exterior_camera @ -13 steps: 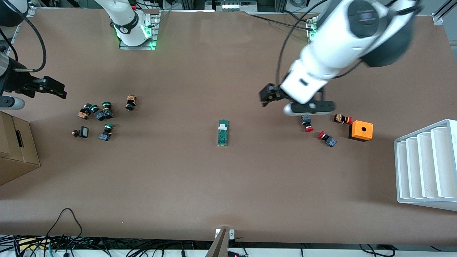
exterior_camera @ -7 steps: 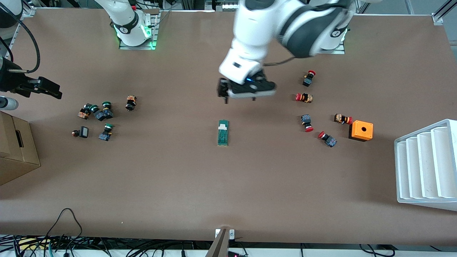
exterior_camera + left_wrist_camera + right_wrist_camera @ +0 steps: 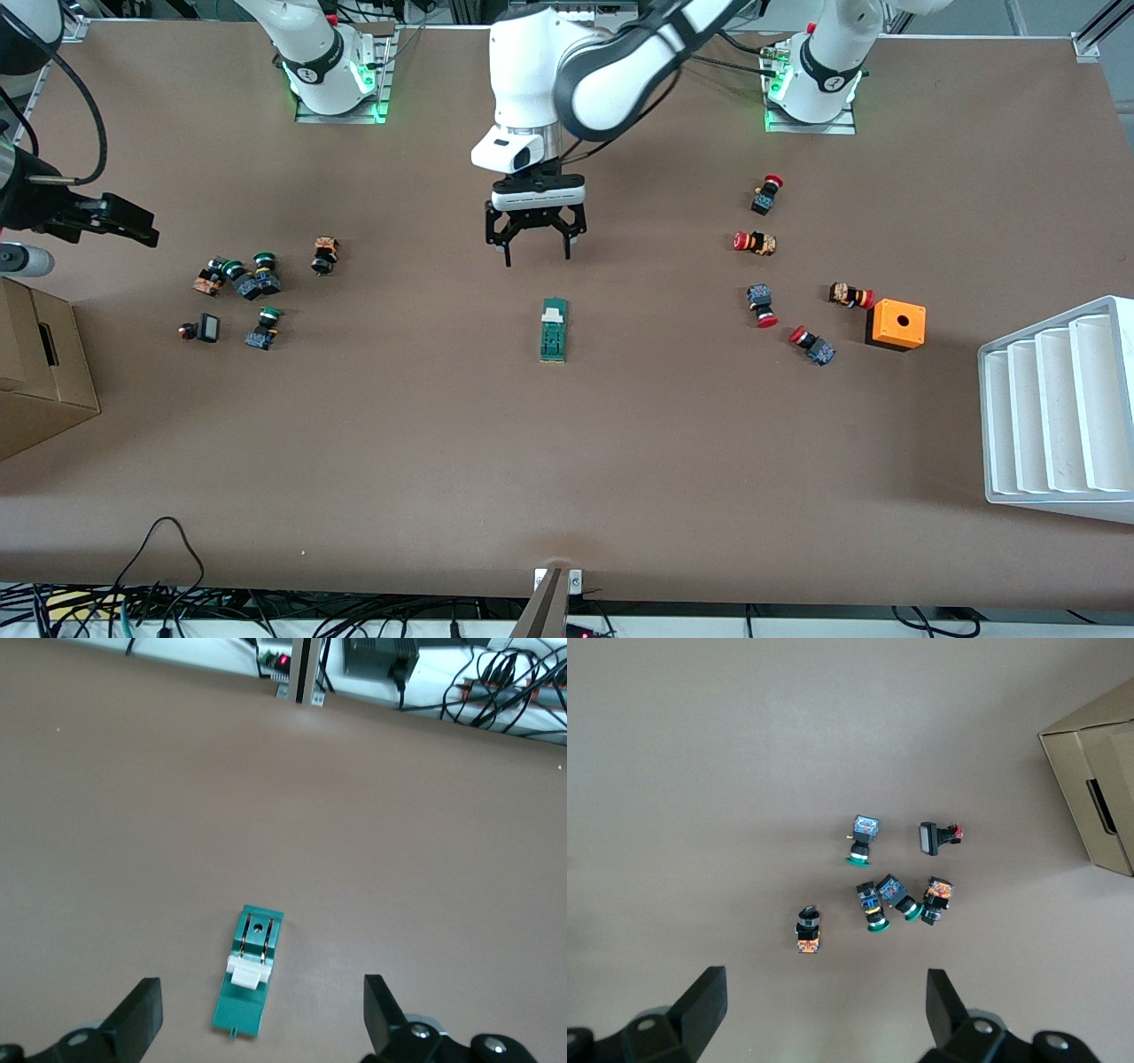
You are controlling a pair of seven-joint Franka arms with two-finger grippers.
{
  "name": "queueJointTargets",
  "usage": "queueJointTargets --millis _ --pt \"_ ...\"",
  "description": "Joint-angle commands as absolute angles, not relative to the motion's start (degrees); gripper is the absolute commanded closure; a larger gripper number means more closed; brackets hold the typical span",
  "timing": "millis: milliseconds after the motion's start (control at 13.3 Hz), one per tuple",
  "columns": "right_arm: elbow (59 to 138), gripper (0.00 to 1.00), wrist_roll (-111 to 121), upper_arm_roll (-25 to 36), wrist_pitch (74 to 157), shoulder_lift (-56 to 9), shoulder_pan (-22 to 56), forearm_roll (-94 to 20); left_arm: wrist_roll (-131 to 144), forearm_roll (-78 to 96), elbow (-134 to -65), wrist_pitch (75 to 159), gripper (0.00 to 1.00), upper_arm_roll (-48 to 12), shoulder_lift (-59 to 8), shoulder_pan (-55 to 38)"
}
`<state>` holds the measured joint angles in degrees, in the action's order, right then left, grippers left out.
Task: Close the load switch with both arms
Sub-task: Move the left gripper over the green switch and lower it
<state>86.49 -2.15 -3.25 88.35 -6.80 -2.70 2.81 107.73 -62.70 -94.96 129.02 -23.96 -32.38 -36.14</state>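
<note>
Nothing closed yet: left gripper (image 3: 536,257), jaws apart, is hovering beside the switch (image 3: 554,330); right gripper (image 3: 133,229), jaws apart, is waiting over the buttons (image 3: 241,280).

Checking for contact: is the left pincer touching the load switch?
No, the open left pincer hangs apart from the load switch, which lies untouched on the table.

The left tool (image 3: 535,251) has swung over beside the load switch (image 3: 554,330).
</note>
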Motion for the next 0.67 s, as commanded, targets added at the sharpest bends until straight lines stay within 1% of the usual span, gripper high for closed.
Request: queueJointTargets --millis 0,300,450,600 --pt "85.87 0.01 -1.67 -3.69 87.36 -7.47 -2.55 3.78 119.75 -75.98 -96.59 130.08 0.0 -23.64 -35.85 -37.17" --pt "85.69 0.01 -1.67 -3.78 87.36 -7.73 -2.64 3.34 133.13 -91.28 -97.29 129.29 0.0 -23.56 -40.86 -37.97" --pt "85.25 0.01 -2.02 -3.78 88.15 -9.57 -2.64 3.16 137.44 -99.02 -97.56 127.11 0.0 -23.38 -43.23 -38.32" --pt "84.9 0.01 -2.99 -4.65 89.72 -11.77 -1.24 3.25 138.86 -102.99 -97.65 125.6 0.0 -23.29 -45.08 -38.32"
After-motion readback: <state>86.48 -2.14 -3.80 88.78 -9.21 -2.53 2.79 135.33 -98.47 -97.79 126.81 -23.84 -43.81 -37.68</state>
